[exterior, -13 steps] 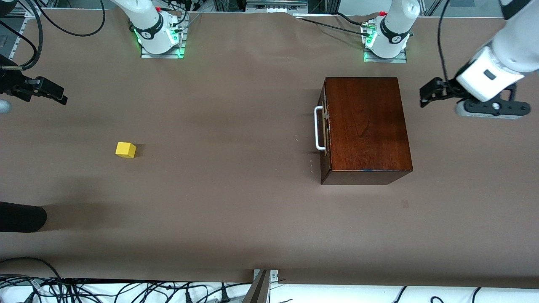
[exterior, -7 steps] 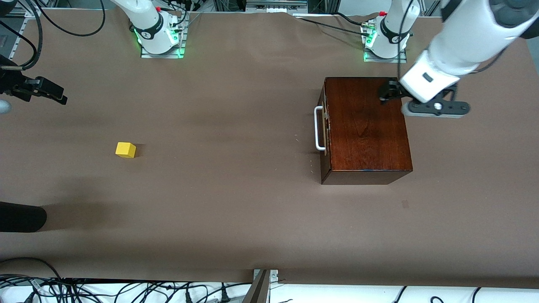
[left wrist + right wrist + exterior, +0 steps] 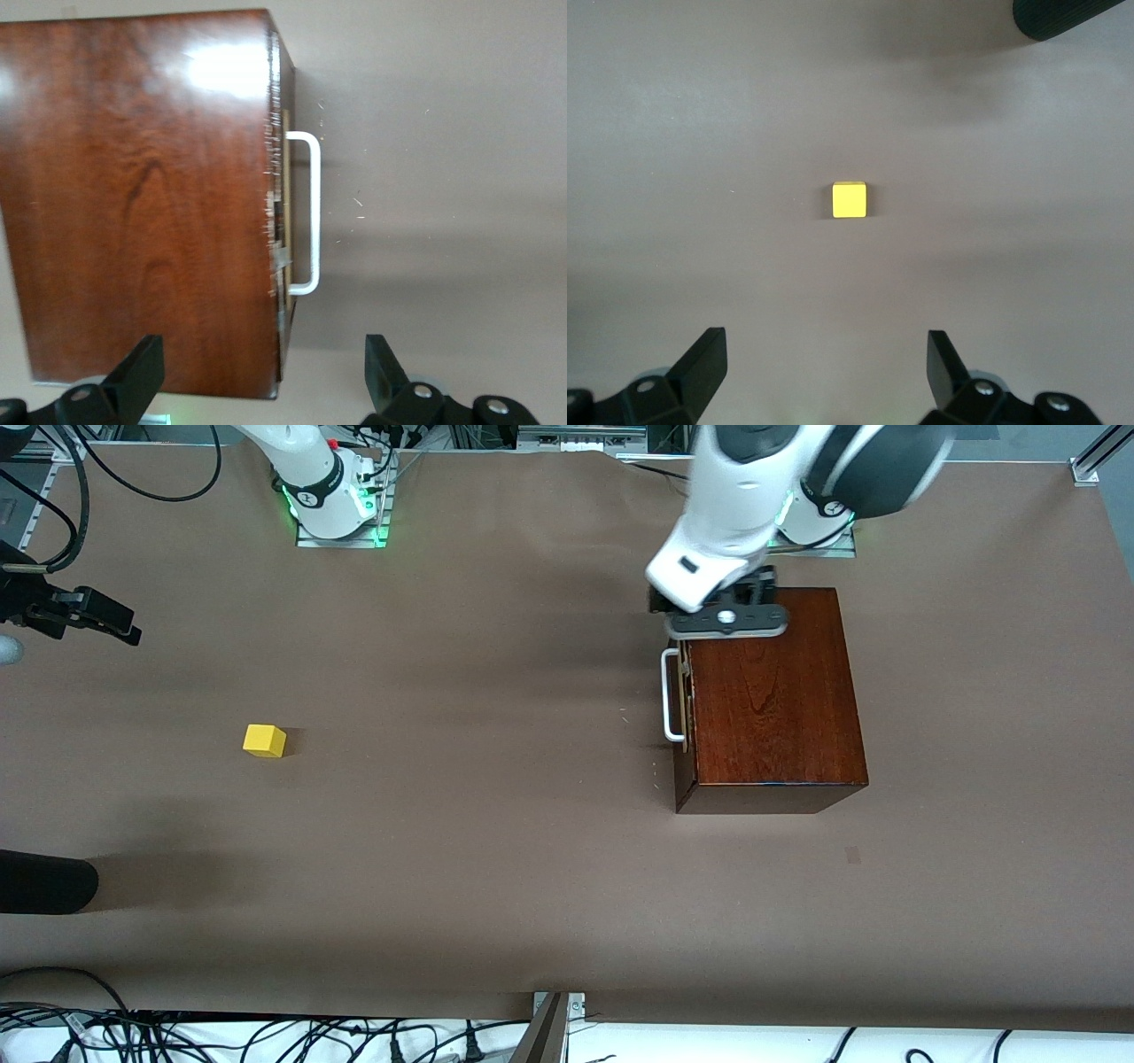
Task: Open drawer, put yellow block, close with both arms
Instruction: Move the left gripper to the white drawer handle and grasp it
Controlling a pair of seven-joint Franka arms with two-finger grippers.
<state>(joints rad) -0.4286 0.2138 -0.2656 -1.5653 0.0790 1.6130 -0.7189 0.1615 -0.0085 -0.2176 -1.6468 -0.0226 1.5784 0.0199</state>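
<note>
The dark mahogany box (image 3: 780, 700) stands toward the left arm's end of the table. Its drawer (image 3: 683, 691) is shut, with the white bar handle (image 3: 671, 695) facing the table's middle. My left gripper (image 3: 709, 607) hovers over the box's handle-side corner nearest the robot bases. In the left wrist view it is open (image 3: 263, 376), with the box (image 3: 142, 204) and handle (image 3: 307, 212) below. The yellow block (image 3: 265, 740) lies on the table toward the right arm's end. My right gripper (image 3: 120, 627) waits open (image 3: 826, 372) in the air, with the block (image 3: 850, 199) in its view.
A black rounded object (image 3: 44, 881) juts in at the right arm's end of the table, nearer the front camera than the block; it also shows in the right wrist view (image 3: 1072, 13). Cables (image 3: 266, 1036) lie along the near edge. The arm bases (image 3: 337, 505) stand along the edge farthest from the camera.
My left arm has swung from the table's left-arm end across the top of the box to its handle-side corner. The right arm, the block and the drawer have not moved.
</note>
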